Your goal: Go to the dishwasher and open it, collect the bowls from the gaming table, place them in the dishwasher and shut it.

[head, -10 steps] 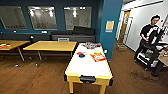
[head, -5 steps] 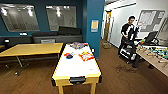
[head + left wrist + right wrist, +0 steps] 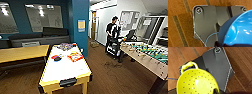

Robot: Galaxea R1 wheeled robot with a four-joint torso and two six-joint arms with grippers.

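Glossy blue bowl (image 3: 238,28) at left pincer, yellow colander (image 3: 198,83) at right, can't tell either grip; probably light, stiff, slippery, so best pinched at the rim.

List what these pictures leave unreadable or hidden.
- Left wrist view: the blue bowl is cut off by the frame edge; what grips it is hidden.
- Right wrist view: the yellow colander is cut off too.
- Head view: small things on the white-topped table are too blurred to identify.
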